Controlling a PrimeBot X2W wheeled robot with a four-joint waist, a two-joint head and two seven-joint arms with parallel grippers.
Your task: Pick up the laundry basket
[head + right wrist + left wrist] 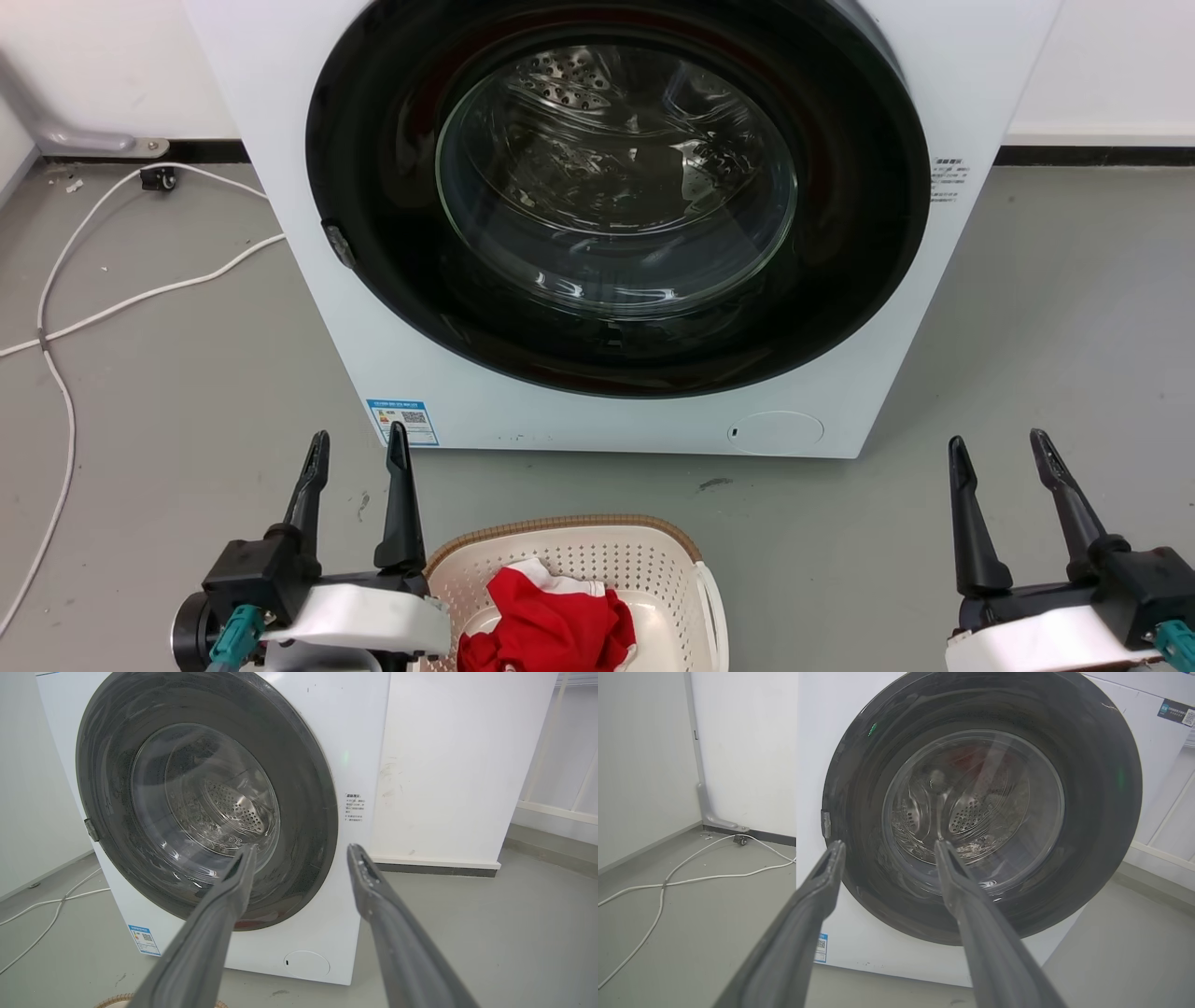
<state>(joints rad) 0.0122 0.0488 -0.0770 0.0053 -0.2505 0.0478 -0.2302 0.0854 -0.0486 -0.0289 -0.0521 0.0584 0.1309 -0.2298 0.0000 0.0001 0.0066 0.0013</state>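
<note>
The laundry basket (pixel 597 560), cream with perforated walls and a brown woven-look rim, stands on the floor at the bottom middle of the head view, holding a red and white garment (pixel 546 621). A sliver of its rim (pixel 114 1001) shows at the bottom left of the right wrist view. My left gripper (pixel 359 448) is open just left of the basket, fingers pointing at the washing machine. My right gripper (pixel 1001 450) is open well to the basket's right. Both point forward with nothing between their fingers, the left gripper (pixel 887 847) and the right gripper (pixel 301 851) alike.
A white washing machine (pixel 868 373) with a shut round dark glass door (pixel 616 187) stands right behind the basket. White cables (pixel 65 308) trail over the grey floor at the left. A white wall (pixel 462 765) runs behind and to the right.
</note>
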